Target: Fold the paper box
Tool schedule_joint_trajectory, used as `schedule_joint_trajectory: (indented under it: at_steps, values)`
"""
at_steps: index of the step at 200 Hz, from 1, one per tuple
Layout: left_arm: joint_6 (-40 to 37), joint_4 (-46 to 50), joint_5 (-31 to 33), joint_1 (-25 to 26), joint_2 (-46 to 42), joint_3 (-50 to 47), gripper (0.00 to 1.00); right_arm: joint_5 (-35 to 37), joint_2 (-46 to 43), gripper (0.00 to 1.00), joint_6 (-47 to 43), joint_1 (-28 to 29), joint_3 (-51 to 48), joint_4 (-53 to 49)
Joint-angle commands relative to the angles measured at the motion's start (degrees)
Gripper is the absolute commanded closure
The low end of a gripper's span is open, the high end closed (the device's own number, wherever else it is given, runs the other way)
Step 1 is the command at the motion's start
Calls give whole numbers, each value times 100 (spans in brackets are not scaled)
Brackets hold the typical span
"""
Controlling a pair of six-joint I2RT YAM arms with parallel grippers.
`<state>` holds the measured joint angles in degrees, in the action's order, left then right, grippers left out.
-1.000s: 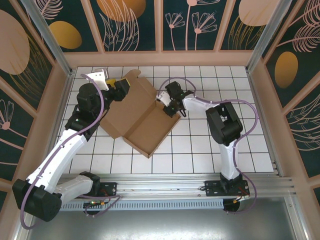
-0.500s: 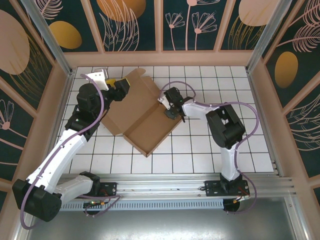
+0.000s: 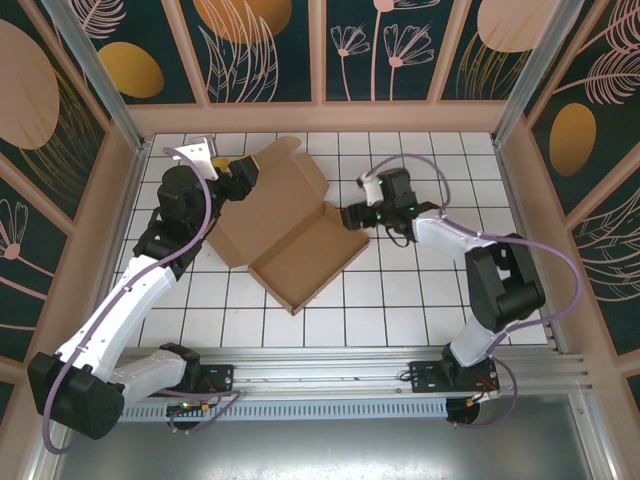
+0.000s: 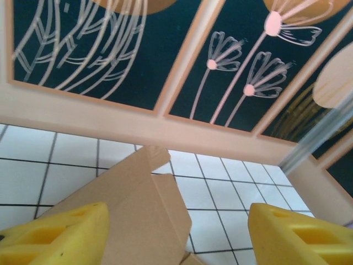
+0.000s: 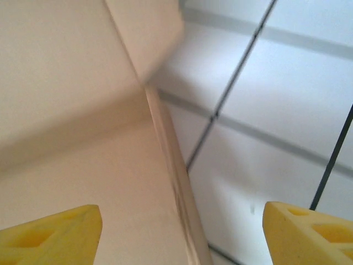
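The white tiled table [image 3: 420, 300] carries the paper box [image 3: 285, 235], lying open between both arms. The left gripper [image 4: 177, 229] gapes wide, nothing between its fingers. The right gripper [image 5: 182, 232], also spread wide, hovers above the box's side wall [image 5: 171, 182].

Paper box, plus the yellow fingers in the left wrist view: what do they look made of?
Paper box: plain brown cardboard with a matte finish. Creased fold lines and a visible edge thickness in the right wrist view suggest corrugated board, though no fluting shows. Fingers: yellow and matte, with moulded recesses. They are probably plastic or a printed part, but the look leaves it open.
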<state>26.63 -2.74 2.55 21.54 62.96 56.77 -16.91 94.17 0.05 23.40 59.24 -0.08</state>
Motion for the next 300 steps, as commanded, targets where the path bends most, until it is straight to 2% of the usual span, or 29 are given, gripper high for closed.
schedule_joint_trajectory:
  at_steps: [1, 17, 34, 51, 73, 90, 98, 123, 164, 188, 231, 300]
  values:
    - [35, 112, 1023, 26, -266, -184, 31, -1266, -2, 21, 480, -319, 181, 1441]
    - [93, 178, 1809, 26, -646, -447, 29, -1755, 540, 20, 617, -529, 645, 1752]
    - [132, 290, 2363, 27, -1050, -710, 28, -2143, 1178, 7, 761, -629, 1189, 2007]
    - [474, 611, 2671, 17, -1342, -1025, 26, -2465, 1739, 5, 1050, -691, 1618, 2354]
    - [1043, 815, 2489, 17, -1610, -1499, 21, -2787, 2406, 5, 1556, -698, 2218, 2662]
    - [1122, 391, 1549, 9, -1725, -1904, 17, -2936, 2813, 2, 1709, -696, 2657, 2439]
    - [1214, 515, 1352, 9, -1693, -1924, 17, -2951, 2875, 2, 1700, -692, 2649, 2408]
    - [1384, 1077, 1539, 8, -1686, -2031, 16, -2548, 2585, 3, 1388, -687, 2149, 2098]
    - [1849, 1673, 1878, 2, -1570, -2219, 16, -1306, 1803, 6, 1008, -466, 981, 1735]
    - [2073, 1295, 1722, -18, -1283, -2460, 15, -641, 1343, 10, 997, -304, 219, 1855]
    - [1709, 750, 1567, -51, -87, -2067, 16, -556, 655, 19, 1445, -237, -845, 2221]
    - [1094, -137, 627, -51, 1315, -1232, 20, 162, -287, 28, 1598, 533, -1960, 2130]
